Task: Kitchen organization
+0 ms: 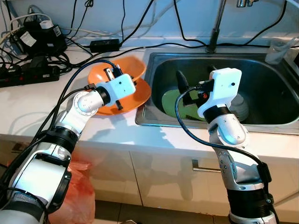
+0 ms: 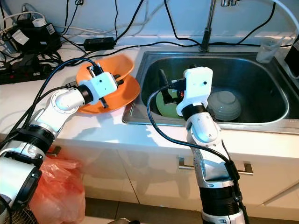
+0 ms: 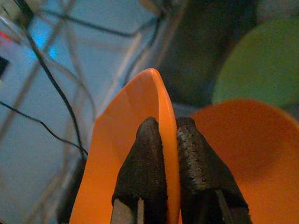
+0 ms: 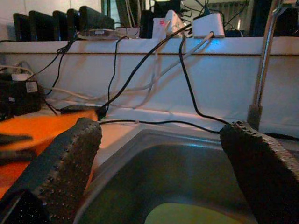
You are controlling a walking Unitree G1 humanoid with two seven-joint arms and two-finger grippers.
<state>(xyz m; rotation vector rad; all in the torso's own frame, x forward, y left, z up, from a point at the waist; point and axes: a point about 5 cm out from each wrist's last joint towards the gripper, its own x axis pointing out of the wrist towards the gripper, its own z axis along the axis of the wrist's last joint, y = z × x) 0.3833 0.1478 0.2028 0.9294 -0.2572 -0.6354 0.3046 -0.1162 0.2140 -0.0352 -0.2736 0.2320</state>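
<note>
Two orange dishes lie on the white counter left of the sink: an orange bowl (image 1: 125,67) tilted up over an orange plate (image 1: 140,93). My left gripper (image 3: 169,140) is shut on the bowl's rim, one finger on each side. Inside the steel sink (image 1: 254,70) lie a green plate (image 1: 169,100) and a grey bowl (image 2: 224,105) turned upside down. My right gripper (image 4: 159,154) hangs open over the sink's left part, above the green plate, with nothing between its fingers (image 4: 70,158).
Black power strips and tangled cables (image 1: 32,42) crowd the counter's back left. A tap (image 1: 215,32) rises behind the sink and a clear cup (image 1: 280,49) stands at its back right. A red plastic bag (image 1: 77,191) hangs below the counter by the cabinet fronts.
</note>
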